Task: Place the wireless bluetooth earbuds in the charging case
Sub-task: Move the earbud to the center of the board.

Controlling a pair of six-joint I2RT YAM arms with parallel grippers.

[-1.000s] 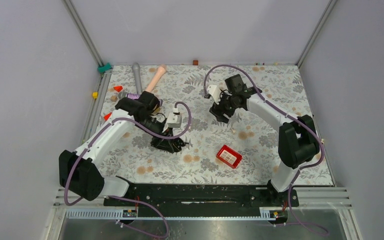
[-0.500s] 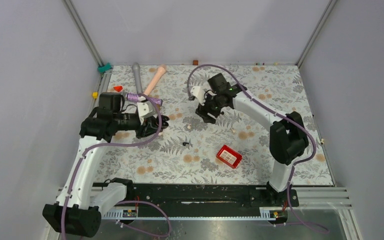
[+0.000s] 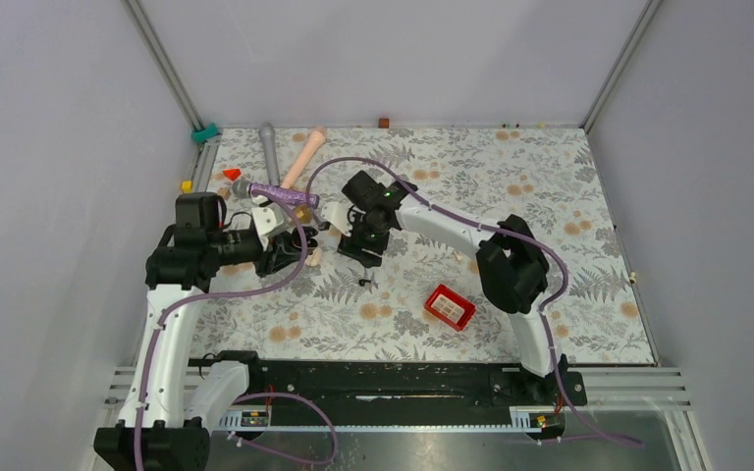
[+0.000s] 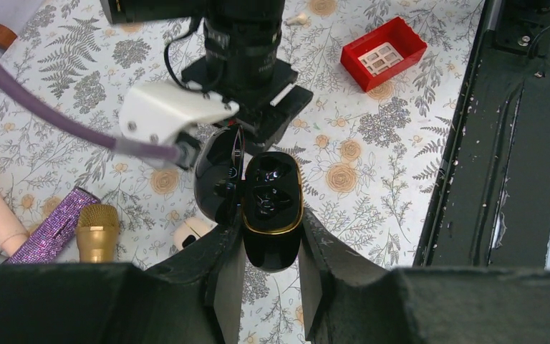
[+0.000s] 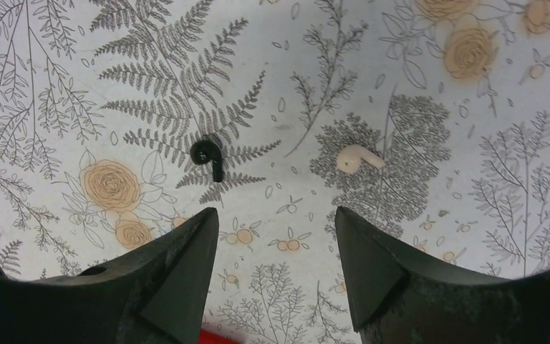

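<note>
While one black earbud (image 5: 208, 153) lies on the flowered tablecloth (image 5: 437, 107) with a cream earbud (image 5: 358, 158) near it, apart to one side, the black charging case (image 4: 272, 208) sits elsewhere, lid open and rim gold, pinched between the fingers of the left gripper (image 4: 271, 228). The right gripper (image 5: 276, 215) hangs over both buds, jaws spread, nothing between them. A red box (image 3: 450, 307) lies nearer the arm bases.
</note>
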